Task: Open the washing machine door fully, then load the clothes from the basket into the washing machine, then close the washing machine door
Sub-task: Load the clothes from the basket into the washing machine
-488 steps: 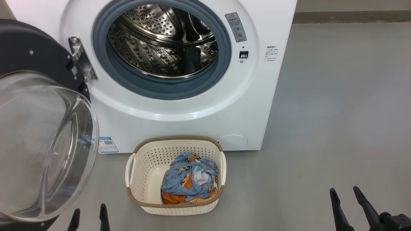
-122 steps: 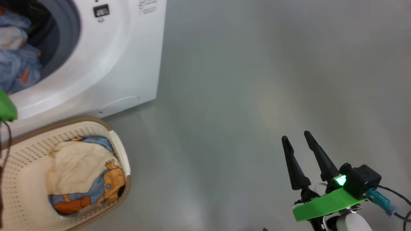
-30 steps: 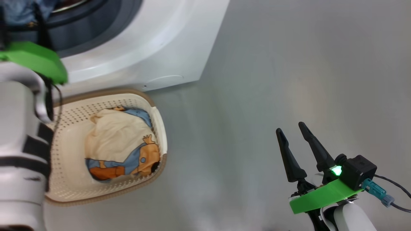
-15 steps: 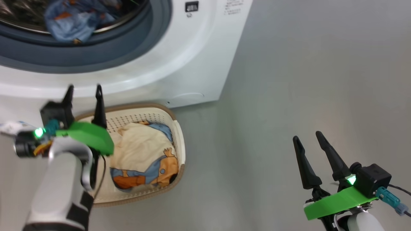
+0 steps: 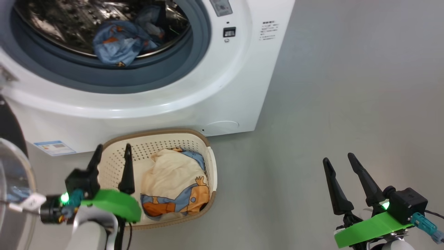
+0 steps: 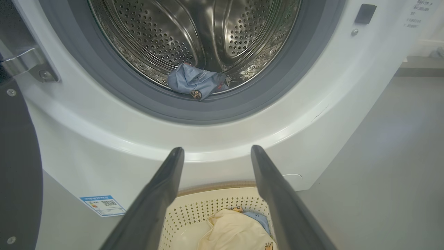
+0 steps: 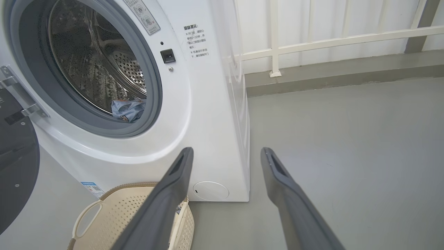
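The clothes (image 5: 175, 180) are split between two places. A blue piece (image 5: 116, 45) lies at the 6 o'clock lip of the drum (image 6: 208, 34), just inside the gasket (image 5: 114, 78). A cream bundle (image 5: 166, 173) with orange and blue print sits in the basket (image 5: 156, 134), filling the basket's 3 o'clock half. In the head view the basket stands on the floor (image 5: 329, 86) at 6 o'clock of the washer (image 5: 222, 90), close against its front. The door (image 5: 12, 187) hangs open at 9 o'clock of the basket.

The left gripper (image 5: 113, 146) hovers over the basket's 9 o'clock side, jaws spread wide and empty, fingers pointing toward 12 o'clock at the washer front. The right gripper (image 5: 338, 157) hangs over bare floor at 3 o'clock of the basket, well apart from it, its jaws likewise wide with nothing between them.

The step in hand looks like loading, partway through: door open, one piece in, one bundle to go. The left gripper seems best placed for the next pick. It would need to shift toward 3 o'clock until its open jaws straddle the bundle, tip down, and sink in far enough to pinch a thick fold, not a single loose layer. After that comes a lift clear of the rim and a carry toward 12 o'clock, past the gasket. A release deep in the drum would be safest. The blue piece lies so near the lip that it may want a push inward before the door swings shut.
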`<state>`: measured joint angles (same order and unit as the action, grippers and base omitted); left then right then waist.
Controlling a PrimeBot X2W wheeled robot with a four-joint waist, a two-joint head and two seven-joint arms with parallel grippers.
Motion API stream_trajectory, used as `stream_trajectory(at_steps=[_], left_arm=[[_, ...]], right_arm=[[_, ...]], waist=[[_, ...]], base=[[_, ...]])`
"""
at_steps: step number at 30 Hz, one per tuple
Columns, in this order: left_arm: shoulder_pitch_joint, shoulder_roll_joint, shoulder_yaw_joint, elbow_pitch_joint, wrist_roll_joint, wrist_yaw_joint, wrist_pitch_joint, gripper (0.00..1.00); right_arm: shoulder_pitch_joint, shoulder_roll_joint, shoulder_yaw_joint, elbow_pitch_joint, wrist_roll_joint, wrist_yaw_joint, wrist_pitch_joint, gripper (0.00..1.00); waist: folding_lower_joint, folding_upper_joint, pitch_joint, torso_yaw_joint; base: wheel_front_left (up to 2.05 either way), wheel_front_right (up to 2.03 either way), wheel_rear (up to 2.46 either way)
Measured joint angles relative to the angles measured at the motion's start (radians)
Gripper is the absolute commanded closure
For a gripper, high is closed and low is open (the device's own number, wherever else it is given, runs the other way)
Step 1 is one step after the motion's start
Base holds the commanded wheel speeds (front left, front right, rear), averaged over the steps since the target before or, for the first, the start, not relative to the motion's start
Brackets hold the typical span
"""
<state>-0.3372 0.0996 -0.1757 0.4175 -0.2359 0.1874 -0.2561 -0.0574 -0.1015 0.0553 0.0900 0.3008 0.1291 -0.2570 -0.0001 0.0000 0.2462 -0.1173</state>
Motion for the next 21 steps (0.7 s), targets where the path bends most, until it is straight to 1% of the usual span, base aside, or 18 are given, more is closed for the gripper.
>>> stream_trajectory(at_steps=[4, 9, 15, 21], left_arm=[[0.080, -0.003, 0.001, -0.084, 0.000, 0.007, 0.000, 0.00], [0.201, -0.021, -0.001, -0.177, 0.000, 0.015, 0.000, 0.00], [0.302, -0.028, 0.010, -0.273, 0.005, 0.018, 0.001, 0.00], [0.400, -0.034, 0.038, -0.300, 0.014, 0.018, 0.001, 0.00]], right_arm=[[0.001, -0.007, -0.003, -0.005, 0.000, 0.000, 0.000, 0.00], [0.029, -0.024, -0.014, -0.011, -0.002, 0.000, 0.000, 0.00], [0.047, -0.025, -0.020, -0.010, -0.009, 0.000, 0.000, 0.00], [0.062, -0.025, -0.007, -0.005, -0.009, 0.000, 0.000, 0.00]], waist=[[0.0000, 0.0000, -0.013, 0.017], [0.0000, 0.0000, -0.030, 0.039], [0.0000, 0.0000, -0.063, 0.065], [0.0000, 0.0000, -0.112, 0.078]], base=[[0.00, 0.00, 0.00], [0.00, 0.00, 0.00], [0.00, 0.00, 0.00], [0.00, 0.00, 0.00]])
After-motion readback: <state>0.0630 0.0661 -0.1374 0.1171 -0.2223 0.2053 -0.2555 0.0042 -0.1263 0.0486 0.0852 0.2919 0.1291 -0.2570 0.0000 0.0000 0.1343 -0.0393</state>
